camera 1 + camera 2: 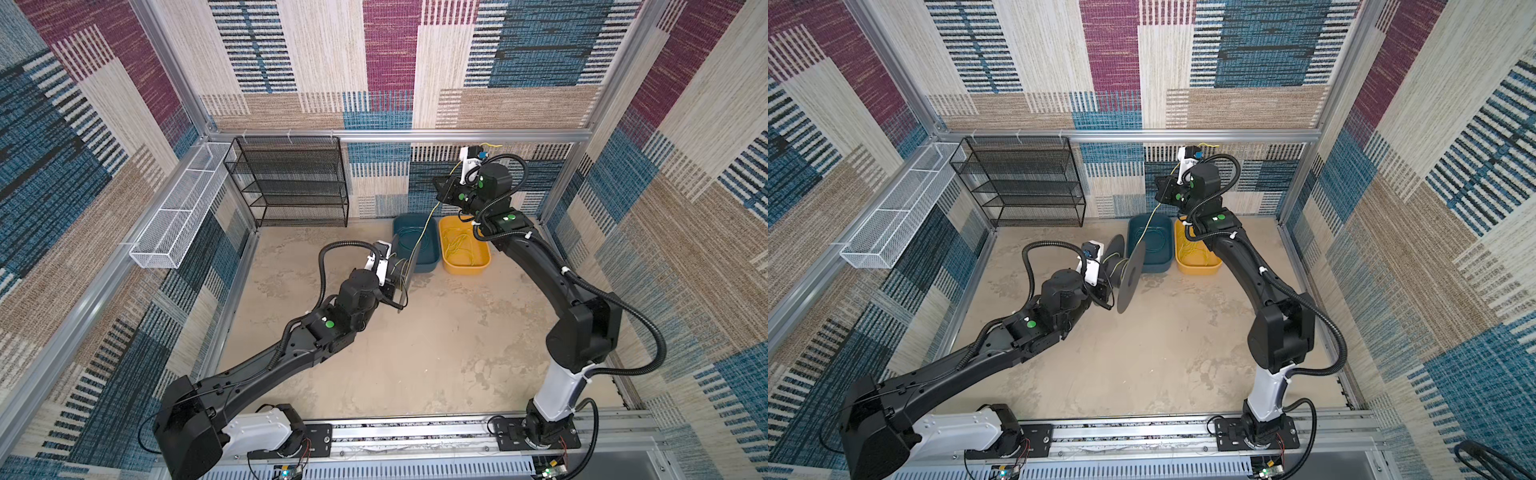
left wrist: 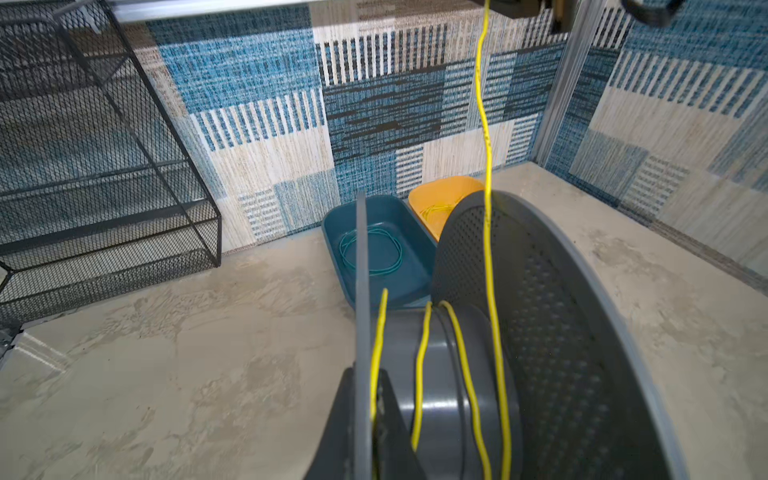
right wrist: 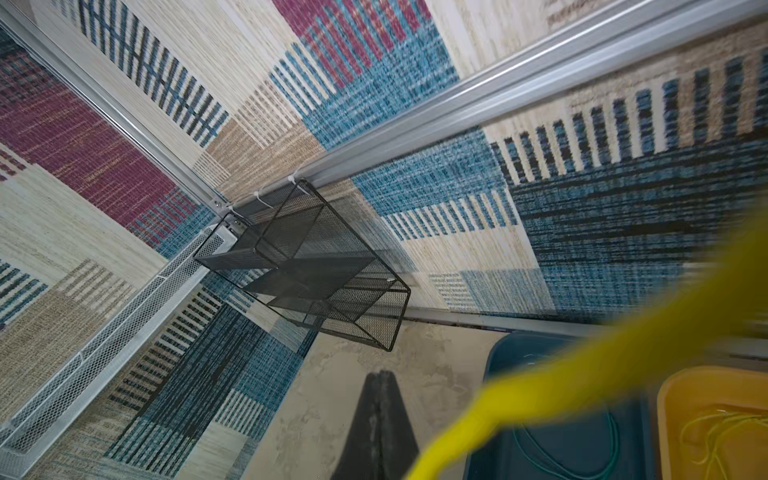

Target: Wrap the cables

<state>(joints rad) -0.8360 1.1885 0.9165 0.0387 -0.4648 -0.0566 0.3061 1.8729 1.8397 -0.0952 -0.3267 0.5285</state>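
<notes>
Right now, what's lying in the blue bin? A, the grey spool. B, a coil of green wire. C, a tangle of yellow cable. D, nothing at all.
B: the left wrist view shows a coil of green wire on the floor of the blue bin; the loose yellow cable lies in the orange bin beside it.

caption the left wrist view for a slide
Yellow cable leads down onto the grey spool, a few turns wound
</notes>
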